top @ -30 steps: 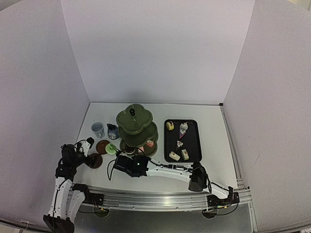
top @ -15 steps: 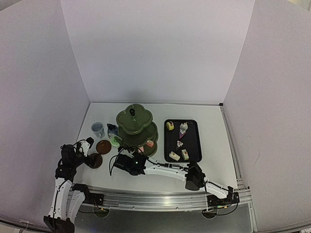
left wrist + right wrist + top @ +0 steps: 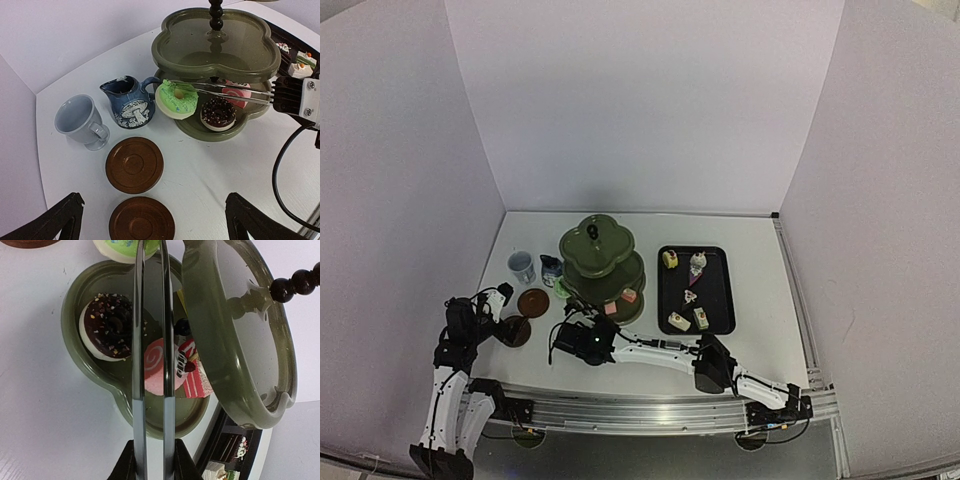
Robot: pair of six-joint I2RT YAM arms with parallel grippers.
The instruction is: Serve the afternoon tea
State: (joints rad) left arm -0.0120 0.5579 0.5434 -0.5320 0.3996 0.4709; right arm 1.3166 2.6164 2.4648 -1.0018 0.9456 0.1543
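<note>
green-iced donut (image 3: pixel 117 249) is getting cropped up top; right end effector (image 3: pixel 152 461) is clamping the tongs (image 3: pixel 139 365), left end effector (image 3: pixel 152 216) is gaping wide.

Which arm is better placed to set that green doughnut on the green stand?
Right. The right tool is shut on the metal tongs, which pinch the green doughnut right by the stand's bottom tier. The left tool hangs open and empty near the two brown saucers.

Three-tier stand (image 3: pixel 215 47): one. Cup (image 3: pixel 80 120): one. Jug (image 3: pixel 129 102): one. Saucers (image 3: pixel 134 165): two. Tray (image 3: pixel 717 285): one. Tongs (image 3: pixel 225 90): one pair. Pastries (image 3: pixel 218 113): nine visible.
</note>
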